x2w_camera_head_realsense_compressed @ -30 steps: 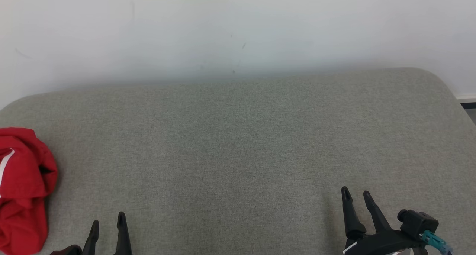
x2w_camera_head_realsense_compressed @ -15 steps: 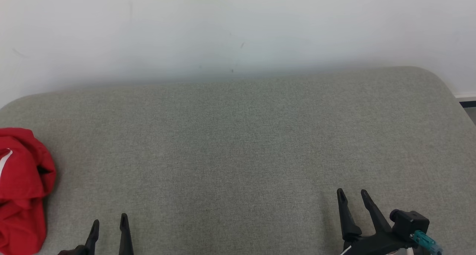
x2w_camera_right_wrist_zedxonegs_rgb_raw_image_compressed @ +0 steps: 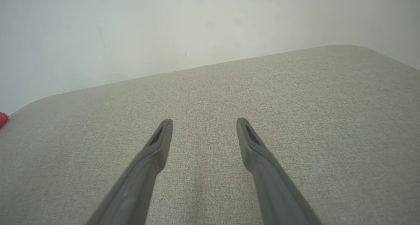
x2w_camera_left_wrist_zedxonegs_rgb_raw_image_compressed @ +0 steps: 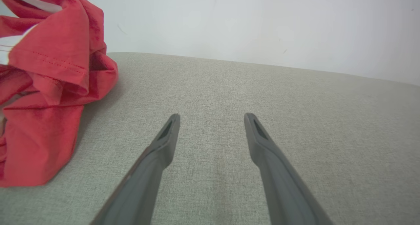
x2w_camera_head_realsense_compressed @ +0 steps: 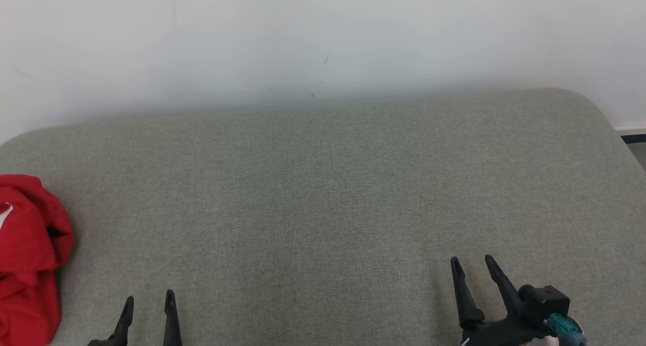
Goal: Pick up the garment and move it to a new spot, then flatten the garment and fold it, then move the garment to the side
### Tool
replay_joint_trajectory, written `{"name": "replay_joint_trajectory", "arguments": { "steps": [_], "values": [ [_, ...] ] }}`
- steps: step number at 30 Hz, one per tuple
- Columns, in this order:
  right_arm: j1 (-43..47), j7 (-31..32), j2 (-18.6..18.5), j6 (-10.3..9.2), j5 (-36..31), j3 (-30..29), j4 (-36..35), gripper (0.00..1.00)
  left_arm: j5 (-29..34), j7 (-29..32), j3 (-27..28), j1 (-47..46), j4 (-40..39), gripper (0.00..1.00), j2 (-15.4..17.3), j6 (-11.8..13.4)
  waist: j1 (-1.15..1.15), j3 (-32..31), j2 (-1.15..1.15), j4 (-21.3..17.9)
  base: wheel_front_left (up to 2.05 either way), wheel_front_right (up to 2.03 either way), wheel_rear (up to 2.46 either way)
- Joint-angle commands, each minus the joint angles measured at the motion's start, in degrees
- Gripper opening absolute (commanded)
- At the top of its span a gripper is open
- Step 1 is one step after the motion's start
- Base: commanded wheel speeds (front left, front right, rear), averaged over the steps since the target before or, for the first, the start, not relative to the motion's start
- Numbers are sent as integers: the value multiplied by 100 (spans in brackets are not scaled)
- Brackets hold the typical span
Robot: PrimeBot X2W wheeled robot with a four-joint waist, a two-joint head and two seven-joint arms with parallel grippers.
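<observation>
The red garment (x2w_camera_head_realsense_compressed: 28,260) is lying crumpled in a heap at the left edge of the padded surface (x2w_camera_head_realsense_compressed: 323,184), toward its near left corner. A bit of white trim is showing among the folds, and part of the heap is running out of the head view on the left. The left claw (x2w_camera_head_realsense_compressed: 150,296) is sitting by the near edge, to the right of the garment and apart from it, with a strip of bare grey-green fabric showing between the heap and the nearer finger. Its two dark fingers are standing spread with nothing between them, so this claw is released. In the left wrist view the same claw (x2w_camera_left_wrist_zedxonegs_rgb_raw_image_compressed: 212,115) is pointing toward the far edge and the pale wall (x2w_camera_left_wrist_zedxonegs_rgb_raw_image_compressed: 262,21). There the garment (x2w_camera_left_wrist_zedxonegs_rgb_raw_image_compressed: 49,87) is bulging up to the left of the fingers, beside them and a little ahead of their tips, touching neither one, and a stitched red hem is folding over the top of the heap. The right claw (x2w_camera_head_realsense_compressed: 472,259) is sitting by the near edge toward the right corner, well apart from the garment, with most of the padded surface's width lying between them. Its fingers are also gaping wide and gripping nothing. In the right wrist view this claw (x2w_camera_right_wrist_zedxonegs_rgb_raw_image_compressed: 204,120) is aiming across bare fabric toward the far edge, and a small red sliver of the garment (x2w_camera_right_wrist_zedxonegs_rgb_raw_image_compressed: 2,119) is peeking in at the picture's left border.
</observation>
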Motion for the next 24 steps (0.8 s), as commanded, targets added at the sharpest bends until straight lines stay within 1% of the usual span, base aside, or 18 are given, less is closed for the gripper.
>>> {"name": "replay_joint_trajectory", "arguments": {
  "steps": [1,12,24],
  "values": [
    [-35,-58,-14,-11,-131,19,13,100,122,-56,9,56,-10,100,31,25,0,1,0,-3,0,0,0],
    [-37,-162,0,-12,-589,-2,12,100,492,-166,24,87,55,100,34,54,0,16,0,-21,0,0,0],
    [-32,-160,25,-12,-587,-13,-1,100,424,-156,45,81,76,100,32,38,0,32,0,-16,0,0,0]
  ]
}}
